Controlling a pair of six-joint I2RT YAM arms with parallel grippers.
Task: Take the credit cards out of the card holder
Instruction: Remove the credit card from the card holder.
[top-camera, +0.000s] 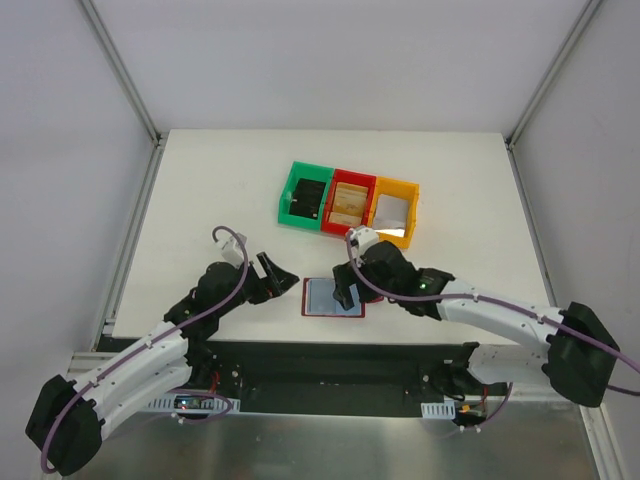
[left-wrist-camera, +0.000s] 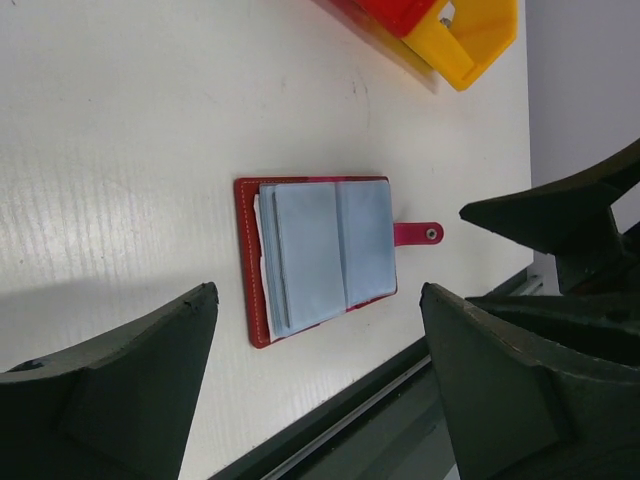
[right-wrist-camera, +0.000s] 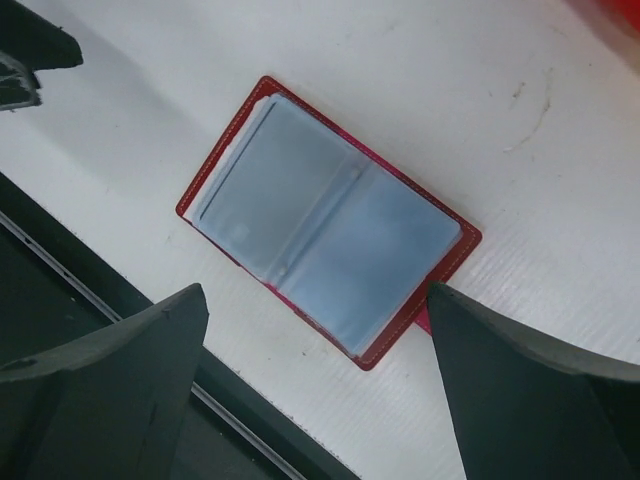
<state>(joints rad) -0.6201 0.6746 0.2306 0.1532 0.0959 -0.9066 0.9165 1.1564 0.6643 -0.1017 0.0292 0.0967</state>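
The dark red card holder lies open and flat on the white table near its front edge, its two grey-blue panels facing up. It also shows in the left wrist view, with its red strap tab, and in the right wrist view. No separate card shows outside it. My right gripper hangs open over the holder's right part, empty. My left gripper is open and empty just left of the holder.
Green, red and yellow bins stand in a row behind the holder, with items inside. The table's dark front edge rail runs close beside the holder.
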